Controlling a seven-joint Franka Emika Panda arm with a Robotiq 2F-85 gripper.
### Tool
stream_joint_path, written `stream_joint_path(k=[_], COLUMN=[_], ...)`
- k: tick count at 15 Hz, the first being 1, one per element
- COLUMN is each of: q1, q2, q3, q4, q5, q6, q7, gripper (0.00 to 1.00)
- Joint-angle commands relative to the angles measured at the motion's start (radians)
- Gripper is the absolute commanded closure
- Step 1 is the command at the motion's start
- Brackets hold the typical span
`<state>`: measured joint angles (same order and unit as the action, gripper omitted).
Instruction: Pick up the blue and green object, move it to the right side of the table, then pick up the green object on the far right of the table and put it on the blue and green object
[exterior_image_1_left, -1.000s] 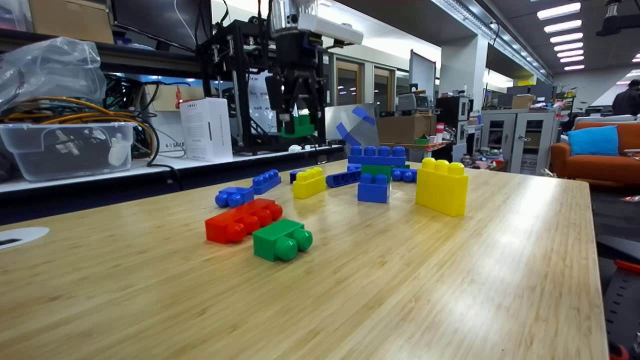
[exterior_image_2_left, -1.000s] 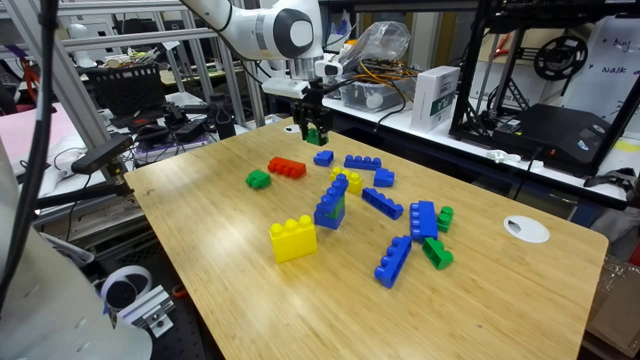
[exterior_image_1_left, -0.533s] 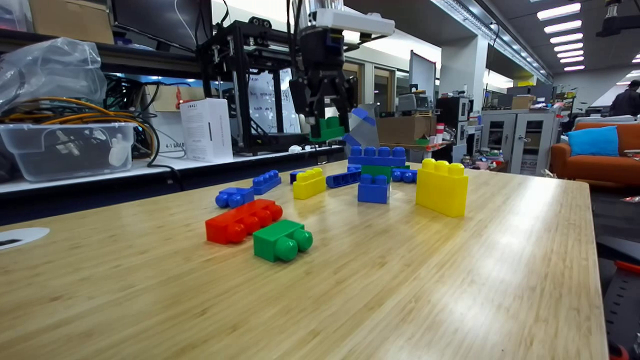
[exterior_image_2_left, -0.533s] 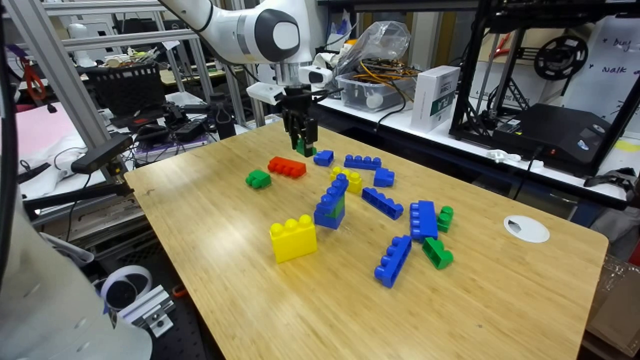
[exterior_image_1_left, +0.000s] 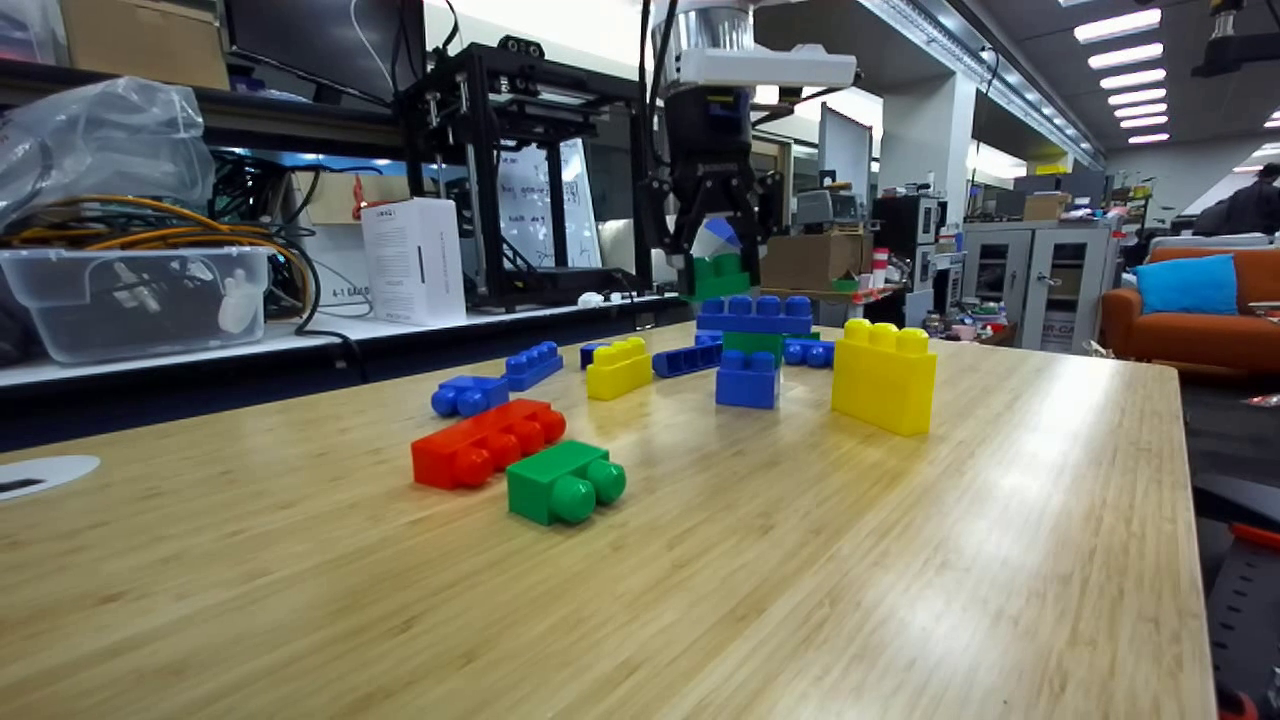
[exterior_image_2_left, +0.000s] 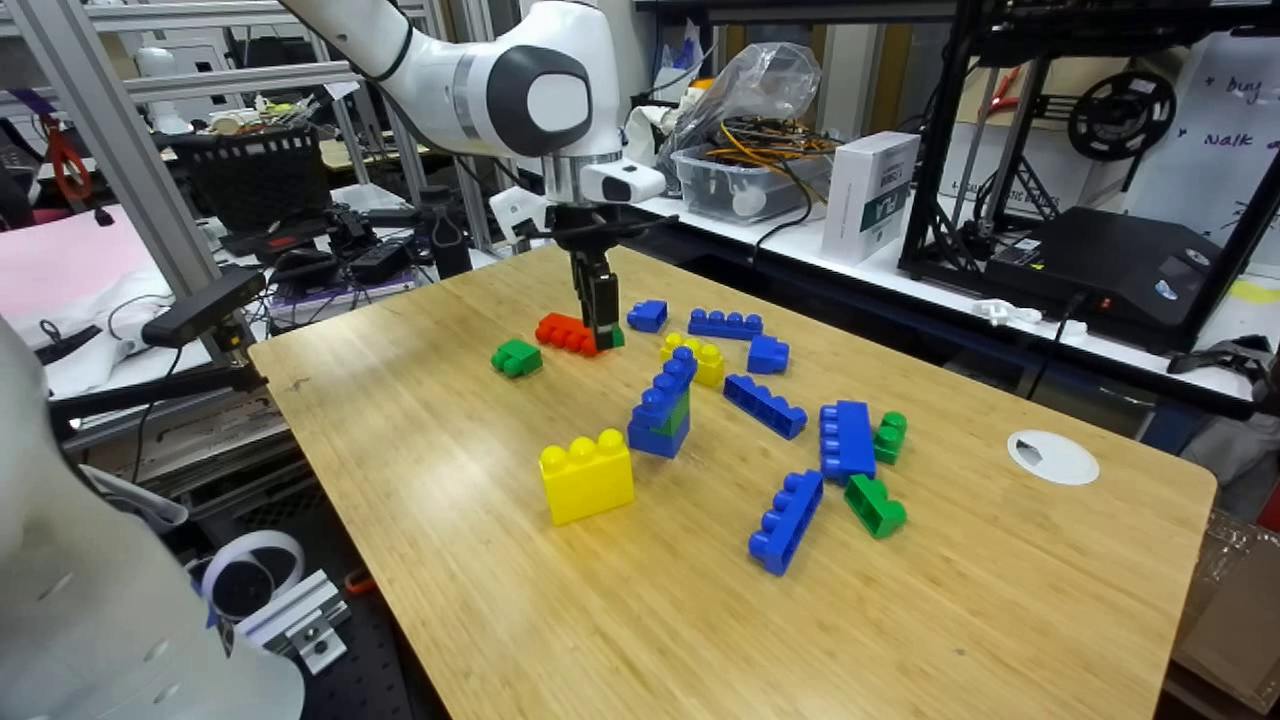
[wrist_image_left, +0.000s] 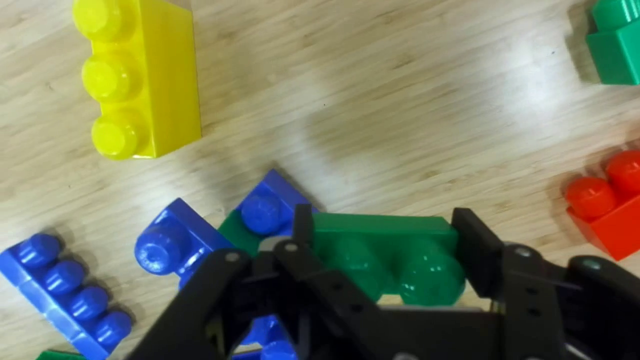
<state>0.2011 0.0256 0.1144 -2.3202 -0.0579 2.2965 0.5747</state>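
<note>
In an exterior view the white Franka Panda arm (exterior_image_2_left: 430, 85) slopes down from the top edge to the wrist (exterior_image_2_left: 557, 103) (a dark-grey cover (exterior_image_2_left: 507, 95) frames that joint), with the base (exterior_image_2_left: 110, 600) at the lower left. Below the wrist the black Robotiq gripper (exterior_image_1_left: 722, 272) hangs pointing almost straight down. Its two fingers (wrist_image_left: 475, 247) stand apart, clamped on opposite ends of a green brick (wrist_image_left: 385, 225), their tips nearly level in the wrist view.
</note>
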Motion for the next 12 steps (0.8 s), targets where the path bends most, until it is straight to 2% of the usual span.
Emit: stream_joint_path(k=[1, 12], q1=[-0.029, -0.050], q2=[-0.040, -0.025], q3=[0.002, 0.001], q4=[-0.066, -0.089], q5=[0.024, -0.008], q6=[0.079, 0.154], q7=[0.082, 0.315], gripper=[0.56, 0.56])
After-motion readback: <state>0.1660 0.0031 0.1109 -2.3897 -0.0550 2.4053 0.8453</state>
